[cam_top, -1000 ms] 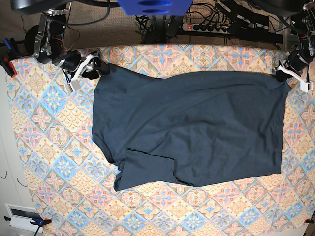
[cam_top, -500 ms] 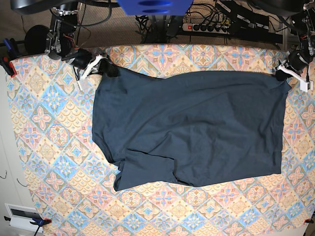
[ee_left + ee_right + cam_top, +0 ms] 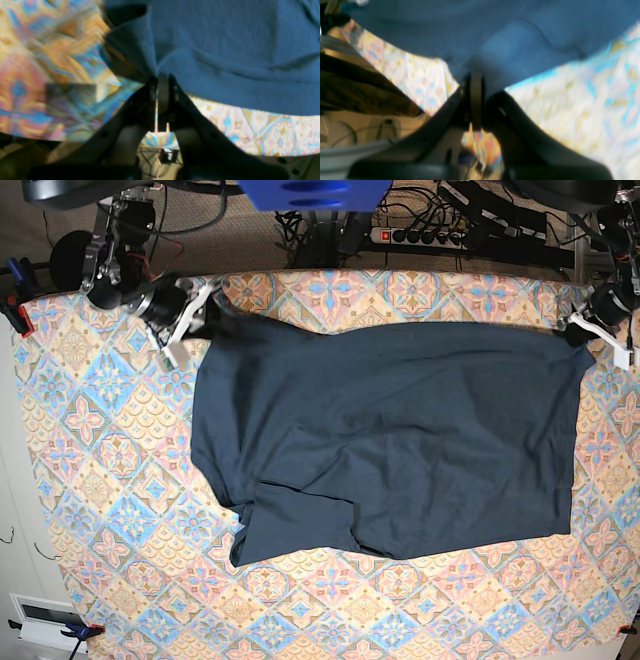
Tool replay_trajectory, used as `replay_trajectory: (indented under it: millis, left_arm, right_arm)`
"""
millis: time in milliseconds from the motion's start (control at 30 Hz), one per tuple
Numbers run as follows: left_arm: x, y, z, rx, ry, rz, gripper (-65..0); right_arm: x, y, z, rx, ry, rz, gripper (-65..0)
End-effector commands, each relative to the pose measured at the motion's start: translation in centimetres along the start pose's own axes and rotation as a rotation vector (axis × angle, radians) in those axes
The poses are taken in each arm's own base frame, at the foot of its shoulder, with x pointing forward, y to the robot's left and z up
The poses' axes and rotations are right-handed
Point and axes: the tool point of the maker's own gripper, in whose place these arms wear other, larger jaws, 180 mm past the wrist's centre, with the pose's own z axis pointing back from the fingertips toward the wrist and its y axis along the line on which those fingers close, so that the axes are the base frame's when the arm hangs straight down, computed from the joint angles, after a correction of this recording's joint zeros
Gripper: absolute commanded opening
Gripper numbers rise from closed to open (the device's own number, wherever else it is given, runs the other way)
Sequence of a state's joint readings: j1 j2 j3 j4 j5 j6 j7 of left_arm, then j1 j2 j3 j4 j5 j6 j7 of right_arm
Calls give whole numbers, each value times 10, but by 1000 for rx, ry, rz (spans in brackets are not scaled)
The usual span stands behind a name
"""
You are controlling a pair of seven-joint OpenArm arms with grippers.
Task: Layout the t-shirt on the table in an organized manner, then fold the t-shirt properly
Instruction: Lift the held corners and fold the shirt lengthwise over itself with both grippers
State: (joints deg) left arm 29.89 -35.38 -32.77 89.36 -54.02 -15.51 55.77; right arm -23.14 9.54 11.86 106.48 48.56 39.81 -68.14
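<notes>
The dark navy t-shirt [image 3: 390, 440] lies spread across the patterned table [image 3: 100, 480], with one sleeve folded over near its front left [image 3: 300, 525]. My right gripper [image 3: 212, 320] is at the shirt's far left corner. In the right wrist view this gripper [image 3: 475, 73] is shut on the t-shirt [image 3: 510, 37] edge. My left gripper [image 3: 578, 332] is at the far right corner. The left wrist view shows it [image 3: 162, 76] shut on a bunched fold of the t-shirt [image 3: 225, 50]. The far edge runs nearly straight between the two grippers.
A power strip [image 3: 430, 235] and cables lie beyond the table's far edge. A red clamp [image 3: 15, 315] grips the left edge, and a white device [image 3: 45, 617] sits off the front left corner. Bare patterned cloth surrounds the shirt on the left and front.
My right gripper moved in from beside the shirt's far left corner and shut on it. The far edge has drawn straighter. My left gripper stayed shut and in place.
</notes>
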Motion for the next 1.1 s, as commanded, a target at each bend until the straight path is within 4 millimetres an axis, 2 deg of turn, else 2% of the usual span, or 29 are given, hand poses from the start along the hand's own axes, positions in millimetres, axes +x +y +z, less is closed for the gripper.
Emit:
replay_trajectory:
  millis: [0,167,300,400,567,600,667,733,833,967,1067]
  left_arm:
    - [15,-1,5,-4,-36,-28,-650]
    - [9,-5,8,-39,-23,-79,-650]
    - [13,7,23,-25,-57,-91,-650]
    - [20,14,31,-16,-96,-90,-650]
    - [30,32,48,33,-205,7,-650]
    - [33,32,49,32,-224,20,-650]
    - [39,29,46,21,-246,29,-650]
    - [35,27,44,15,-253,49,-650]
    - [41,19,38,-6,-287,76,-650]
    - [47,8,28,-40,-334,127,-650]
    - [52,-3,21,-71,-369,160,-650]
  right_arm:
    - [15,3,3,15,-51,20,-640]
    - [8,5,3,26,-14,18,-640]
    - [11,12,2,56,-28,9,-640]
    - [16,24,-1,112,-53,4,-640]
    - [20,22,1,118,-64,7,-639]
    - [27,21,0,117,-76,17,-639]
    - [53,16,-1,111,-124,60,-639]
    - [79,13,-1,106,-171,104,-639]
    - [82,7,-4,106,-175,93,-639]
    - [102,-1,-8,103,-207,101,-639]
    - [105,-8,-13,105,-207,80,-639]
